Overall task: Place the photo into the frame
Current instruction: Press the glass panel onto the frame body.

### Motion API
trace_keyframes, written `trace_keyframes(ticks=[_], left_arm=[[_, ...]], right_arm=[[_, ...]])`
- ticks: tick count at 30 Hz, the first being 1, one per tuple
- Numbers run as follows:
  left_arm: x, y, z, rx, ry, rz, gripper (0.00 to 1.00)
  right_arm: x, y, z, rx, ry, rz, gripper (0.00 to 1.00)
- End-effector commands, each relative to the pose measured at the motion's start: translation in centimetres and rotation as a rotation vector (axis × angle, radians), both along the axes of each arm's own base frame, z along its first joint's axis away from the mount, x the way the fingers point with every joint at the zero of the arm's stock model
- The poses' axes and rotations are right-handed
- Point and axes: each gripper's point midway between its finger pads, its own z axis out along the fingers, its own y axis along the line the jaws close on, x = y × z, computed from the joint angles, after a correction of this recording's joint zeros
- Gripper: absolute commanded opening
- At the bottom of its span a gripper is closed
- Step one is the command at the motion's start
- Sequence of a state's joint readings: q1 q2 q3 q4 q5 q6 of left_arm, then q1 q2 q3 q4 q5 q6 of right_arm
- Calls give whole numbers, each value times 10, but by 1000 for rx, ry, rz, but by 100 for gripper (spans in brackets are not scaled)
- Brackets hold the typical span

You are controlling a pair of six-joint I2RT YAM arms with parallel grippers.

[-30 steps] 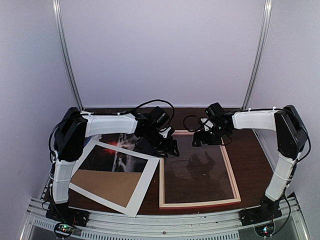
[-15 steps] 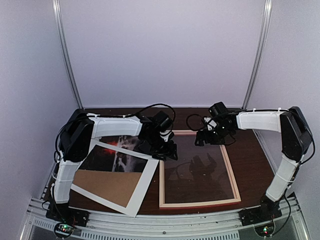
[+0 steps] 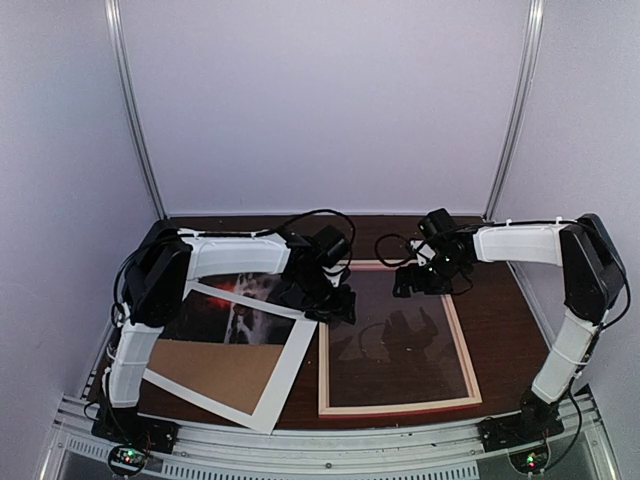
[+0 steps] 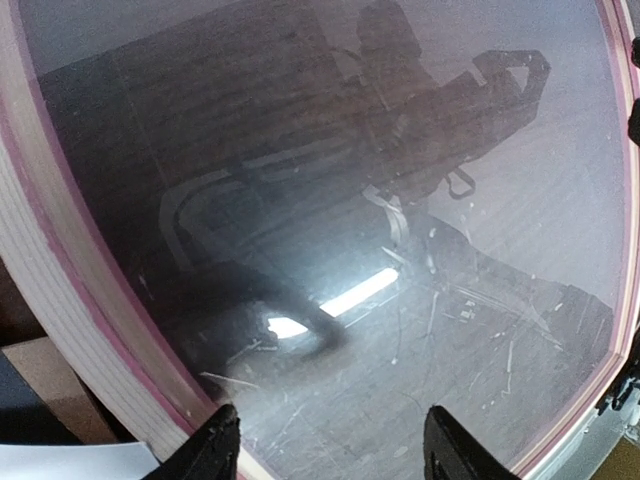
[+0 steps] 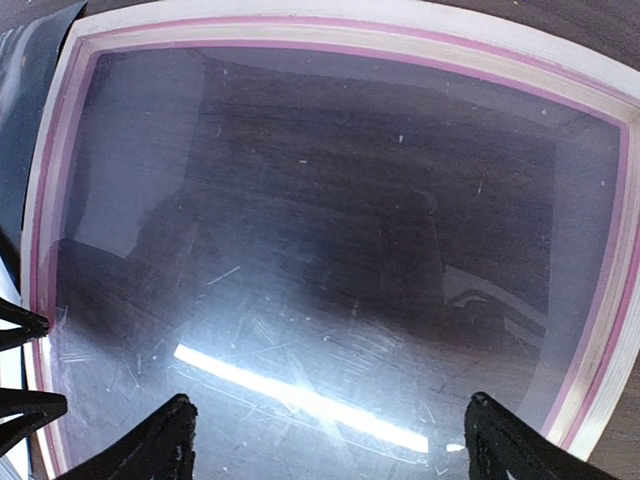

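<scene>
The frame [image 3: 466,356], with a thin pink-and-pale rim around a reflective pane, lies flat at centre right of the table. The photo [image 3: 212,316] lies left of it, a dark print with a red glow, partly covered by another sheet. My left gripper [image 3: 336,308] hovers over the frame's far left corner, open and empty. In the left wrist view the gripper [image 4: 332,452] shows the pane and the rim [image 4: 58,300] below it. My right gripper [image 3: 420,283] hangs open over the frame's far edge. The right wrist view shows the gripper [image 5: 332,442] above the pane, the rim [image 5: 330,28] beyond.
A white mat sheet [image 3: 288,362] and a brown cardboard board [image 3: 215,372] lie askew, the mat on top of the photo and the board under it, at the near left. The dark wooden table [image 3: 500,300] ends at a metal rail [image 3: 330,440] in front and white walls behind.
Both grippers have shifted slightly over the frame's far edge, the left one a little nearer. Their jaws have kept the same width. Photo and frame have not moved.
</scene>
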State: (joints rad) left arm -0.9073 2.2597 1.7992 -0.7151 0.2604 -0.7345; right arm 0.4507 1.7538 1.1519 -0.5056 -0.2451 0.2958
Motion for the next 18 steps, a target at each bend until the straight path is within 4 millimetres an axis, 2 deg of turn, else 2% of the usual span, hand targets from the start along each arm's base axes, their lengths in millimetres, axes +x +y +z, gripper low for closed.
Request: trace_keyframes(ticks=[1,6,11,14,18], left_arm=[[-5,13,-24,128,-3,-12,64],[-9,13,-31,170,-29,-34,64],[-11,5,-28,169,-64,-77,64],[-4,1,-17,151,-106,-87,64],[9,-12,12,82,-200,-104,64]], right_arm=[[1,-10,9,-16,-24,-37,92],[4,-11,13,-15,-33,-41,93],[4,-15,15,-25,-35,-46,93],[4,-19,17,-29,-40,-54,93],[3,-25,23,-31,-53,-66,93]])
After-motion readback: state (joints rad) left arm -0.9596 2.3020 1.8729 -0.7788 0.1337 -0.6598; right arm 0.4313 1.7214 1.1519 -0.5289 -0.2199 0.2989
